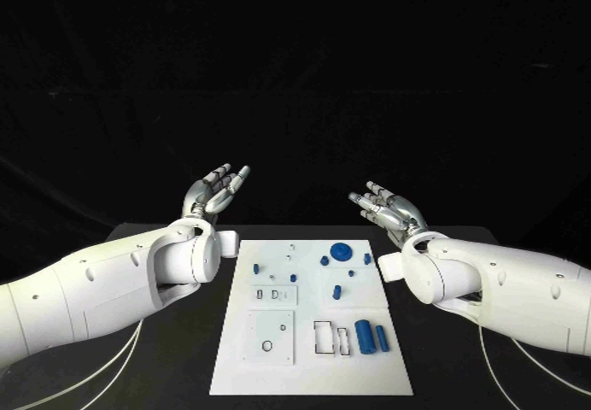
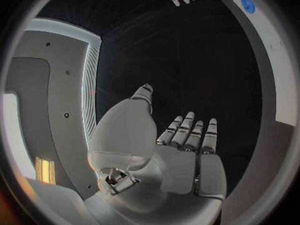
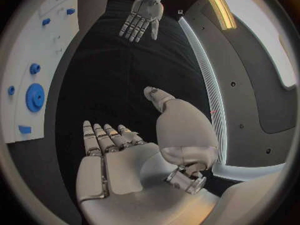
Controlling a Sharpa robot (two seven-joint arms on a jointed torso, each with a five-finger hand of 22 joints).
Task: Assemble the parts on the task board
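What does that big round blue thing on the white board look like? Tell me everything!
The big round blue part is a flat disc that looks like plastic, with a toothed edge like a gear and a raised hub in its middle. It lies flat on the white task board, near the far edge on the robot's right. Smaller blue parts lie close by. Neither hand touches it.

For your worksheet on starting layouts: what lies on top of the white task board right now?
On the task board lie small blue parts: a large gear, a big cylinder, smaller pieces. Both hands hover apart from it, covering nothing.
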